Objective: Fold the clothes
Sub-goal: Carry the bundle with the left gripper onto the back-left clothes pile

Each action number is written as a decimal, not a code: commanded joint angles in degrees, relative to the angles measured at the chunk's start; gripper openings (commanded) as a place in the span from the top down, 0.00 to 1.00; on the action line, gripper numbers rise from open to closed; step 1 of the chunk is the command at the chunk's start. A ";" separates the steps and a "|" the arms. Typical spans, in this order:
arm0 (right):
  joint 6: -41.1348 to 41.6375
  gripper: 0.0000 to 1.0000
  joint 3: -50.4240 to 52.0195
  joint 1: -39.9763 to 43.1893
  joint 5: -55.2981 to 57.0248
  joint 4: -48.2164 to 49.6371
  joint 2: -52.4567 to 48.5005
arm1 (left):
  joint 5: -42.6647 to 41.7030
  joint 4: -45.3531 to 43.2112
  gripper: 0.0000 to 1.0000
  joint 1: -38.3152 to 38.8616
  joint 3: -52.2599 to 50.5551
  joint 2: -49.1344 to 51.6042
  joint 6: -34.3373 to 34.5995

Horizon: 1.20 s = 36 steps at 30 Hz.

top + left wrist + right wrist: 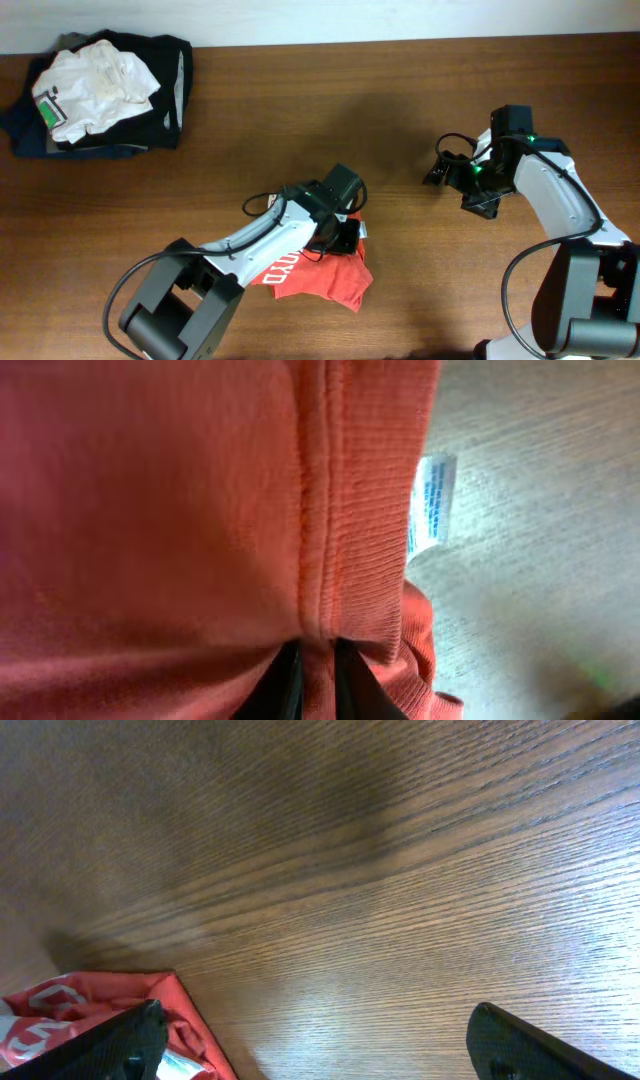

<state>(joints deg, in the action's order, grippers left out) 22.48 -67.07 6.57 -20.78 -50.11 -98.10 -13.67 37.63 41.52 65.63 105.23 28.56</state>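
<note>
- At the far-left corner of the desk (pixel 300 120) lies a pile of clothes (pixel 100 90), a crumpled white garment (pixel 95 85) on top of a dark garment (pixel 170 75). It looks like a waiting stack, well apart from both arms, so the working space stays free.
- Near the middle front of the desk is the red shirt (pixel 325 275), bunched and only partly flattened. Its long axis runs roughly left to right, tilted a little, with the white lettering toward the left end and the loose bulk to the right.
- The left tool (pixel 318 675) is letting go of the red shirt. In the left wrist view its two dark fingers sit close together with a ribbed, seamed edge just being released between them. Gripping this firm edge probably gave a line to pull straight when laying the fabric over.
- Just right of that seam a small label (pixel 432 500) hangs out, which suggests the edge is the neck or a side seam; I cannot tell which.
- On the right, the right tool (pixel 318 1010) hovers over bare desk with its fingers wide apart and nothing between them. It faces the shirt's near corner, seemingly ready to take hold.
</note>
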 commanded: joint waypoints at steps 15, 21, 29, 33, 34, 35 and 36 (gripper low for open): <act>0.02 0.01 0.37 0.22 0.50 -0.04 -0.31 | -27.30 19.28 0.01 -40.26 -2.84 -5.84 -39.89; 0.02 0.01 0.37 0.22 0.50 -0.02 -0.31 | -25.03 2.69 0.07 -34.34 -17.40 -5.84 -32.48; 0.02 0.01 0.37 0.22 0.50 -0.02 -0.31 | -16.68 2.89 0.99 -33.68 -9.09 -5.86 -24.24; 0.02 0.01 0.37 0.22 0.50 -0.04 -0.31 | 9.70 4.68 0.99 -33.70 5.70 -5.84 -24.30; 0.02 0.01 0.37 0.22 0.50 -0.02 -0.31 | 13.62 2.56 0.99 -33.79 6.62 -5.84 -25.59; 0.02 0.01 0.37 0.22 0.50 -0.02 -0.31 | 17.44 -1.44 0.99 -33.94 6.75 -5.84 -28.15; 0.02 0.01 0.37 0.22 0.50 -0.02 -0.31 | 19.21 -4.83 0.99 -34.23 6.75 -5.81 -28.37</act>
<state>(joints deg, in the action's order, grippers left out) 22.50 -66.96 6.57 -20.78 -50.17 -98.32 -3.73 37.47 7.86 71.59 99.85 2.72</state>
